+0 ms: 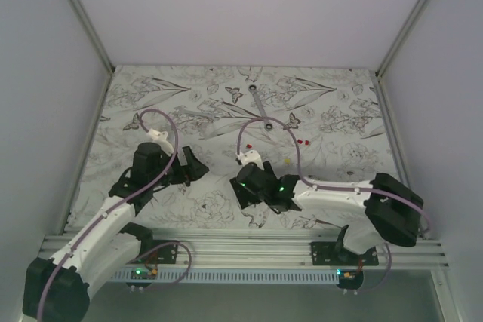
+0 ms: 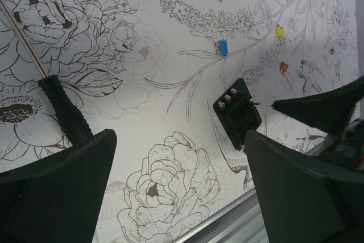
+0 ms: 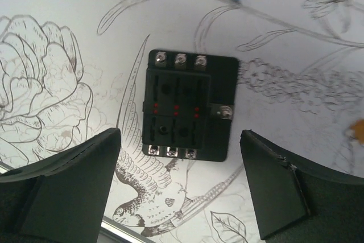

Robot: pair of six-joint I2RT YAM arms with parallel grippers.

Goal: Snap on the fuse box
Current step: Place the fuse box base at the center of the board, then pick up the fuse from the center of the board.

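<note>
Right wrist: fuse box (image 3: pixel 187 106) flat, long axis up-down; right hand (image 3: pixel 179 135) wide open.

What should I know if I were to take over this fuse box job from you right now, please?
Left gripper: open, empty, over the table, with the screwdriver lying by one finger.
Right gripper: open, right above the fuse box, one finger on each side, not touching it.
Fuse box: flat on the table, free of both grippers. Loose fuses lie scattered beyond it.
Done: nothing is held. Whether the box is fully snapped shut does not show.
Left: probably check the snap and press down if it is loose.
</note>
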